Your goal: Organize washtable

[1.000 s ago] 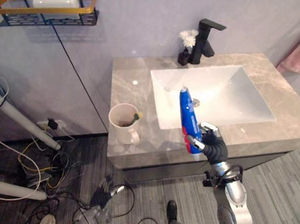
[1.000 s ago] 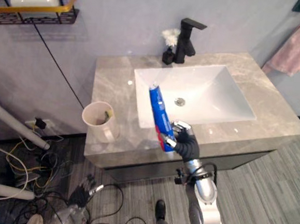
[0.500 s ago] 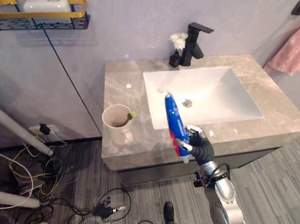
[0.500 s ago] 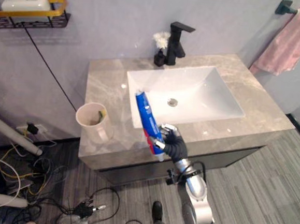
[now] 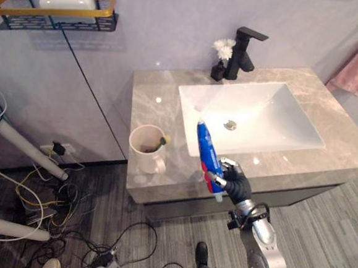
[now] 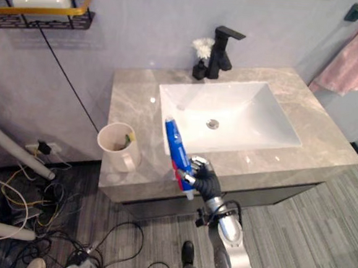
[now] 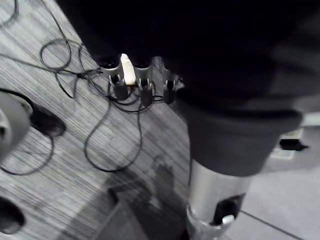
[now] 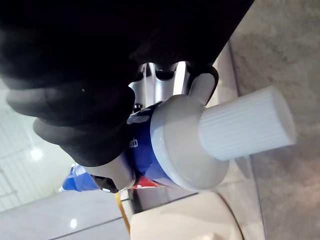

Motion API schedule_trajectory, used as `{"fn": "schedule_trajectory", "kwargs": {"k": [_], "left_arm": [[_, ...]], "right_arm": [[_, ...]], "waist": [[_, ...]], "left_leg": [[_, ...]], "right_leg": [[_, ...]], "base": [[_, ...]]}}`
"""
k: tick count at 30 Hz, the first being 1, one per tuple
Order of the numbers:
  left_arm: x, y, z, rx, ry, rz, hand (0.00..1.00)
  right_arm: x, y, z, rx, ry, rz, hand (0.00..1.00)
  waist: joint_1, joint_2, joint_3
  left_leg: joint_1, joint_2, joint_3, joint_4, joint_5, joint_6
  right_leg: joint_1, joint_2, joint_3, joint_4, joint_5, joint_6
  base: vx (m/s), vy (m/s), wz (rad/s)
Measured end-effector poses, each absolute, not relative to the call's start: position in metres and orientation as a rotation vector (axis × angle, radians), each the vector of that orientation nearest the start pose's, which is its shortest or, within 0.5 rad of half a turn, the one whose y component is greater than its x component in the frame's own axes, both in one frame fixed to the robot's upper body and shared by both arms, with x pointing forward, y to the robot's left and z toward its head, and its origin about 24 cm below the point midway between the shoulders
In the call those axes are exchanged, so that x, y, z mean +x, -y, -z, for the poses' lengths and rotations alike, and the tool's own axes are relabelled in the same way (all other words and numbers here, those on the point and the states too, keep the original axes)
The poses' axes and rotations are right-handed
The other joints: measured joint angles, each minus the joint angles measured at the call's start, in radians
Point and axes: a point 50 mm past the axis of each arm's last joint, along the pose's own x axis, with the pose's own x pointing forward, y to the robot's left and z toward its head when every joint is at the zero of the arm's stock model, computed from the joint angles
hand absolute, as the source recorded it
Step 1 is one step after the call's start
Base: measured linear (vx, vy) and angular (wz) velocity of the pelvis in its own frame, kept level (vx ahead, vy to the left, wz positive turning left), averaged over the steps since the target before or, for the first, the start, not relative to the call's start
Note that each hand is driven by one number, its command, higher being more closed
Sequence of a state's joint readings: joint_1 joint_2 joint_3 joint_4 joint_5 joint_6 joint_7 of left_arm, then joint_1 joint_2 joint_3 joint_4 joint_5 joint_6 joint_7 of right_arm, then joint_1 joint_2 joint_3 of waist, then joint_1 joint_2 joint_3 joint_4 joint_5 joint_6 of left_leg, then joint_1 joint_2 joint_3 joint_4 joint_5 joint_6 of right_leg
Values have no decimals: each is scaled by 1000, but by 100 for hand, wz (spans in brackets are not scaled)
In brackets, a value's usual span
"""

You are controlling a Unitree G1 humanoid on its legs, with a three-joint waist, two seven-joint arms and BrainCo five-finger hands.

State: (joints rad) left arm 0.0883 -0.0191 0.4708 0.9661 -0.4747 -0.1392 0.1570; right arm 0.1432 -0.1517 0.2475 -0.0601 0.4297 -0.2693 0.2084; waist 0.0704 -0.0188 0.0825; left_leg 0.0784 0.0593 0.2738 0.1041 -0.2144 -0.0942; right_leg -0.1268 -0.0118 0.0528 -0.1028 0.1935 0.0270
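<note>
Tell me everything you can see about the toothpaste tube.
The toothpaste tube is blue, soft-looking plastic, with red near its white ribbed cap. It stands nearly upright, cap down, crimped end up, leaning slightly left. The right hand is curled round its lower end, by the counter front edge, in front of the sink, right of the cup.

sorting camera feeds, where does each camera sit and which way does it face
Left eye view: head camera, looks down at the washtable; right hand holds a toothpaste tube.
Right eye view: same scene, offset.
Left wrist view: along the left hand at the floor.
Right wrist view: along the right hand at the tube's white cap.
</note>
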Motion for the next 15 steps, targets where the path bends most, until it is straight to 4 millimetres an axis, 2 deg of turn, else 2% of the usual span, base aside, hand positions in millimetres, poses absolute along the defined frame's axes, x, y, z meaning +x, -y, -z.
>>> {"fn": "schedule_trajectory", "kwargs": {"k": [5, 9, 15], "left_arm": [[119, -234, 127, -610, -615, -980, 0], [140, -247, 95, -606, -391, -1042, 0], [147, -265, 64, -477, -256, -1159, 0]], "right_arm": [[212, 127, -41, 305, 140, -331, 100], [211, 127, -42, 302, 147, -315, 100], [211, 128, -43, 296, 162, -298, 100]], "waist": [[-1, -3, -1], [1, -13, -8], [1, -14, -9]], "left_leg": [[-16, -5, -9, 3, 3, 3], [-24, -5, -14, 3, 3, 4], [-29, -3, -9, 8, 3, 4]], "right_leg": [[-2, -7, -8, 0, 0, 0], [-5, -8, -15, 0, 1, 0], [-12, -5, -12, 4, 1, -1]], "base": [[-29, 7, 7], [-22, -1, 5], [4, 0, -1]]}}
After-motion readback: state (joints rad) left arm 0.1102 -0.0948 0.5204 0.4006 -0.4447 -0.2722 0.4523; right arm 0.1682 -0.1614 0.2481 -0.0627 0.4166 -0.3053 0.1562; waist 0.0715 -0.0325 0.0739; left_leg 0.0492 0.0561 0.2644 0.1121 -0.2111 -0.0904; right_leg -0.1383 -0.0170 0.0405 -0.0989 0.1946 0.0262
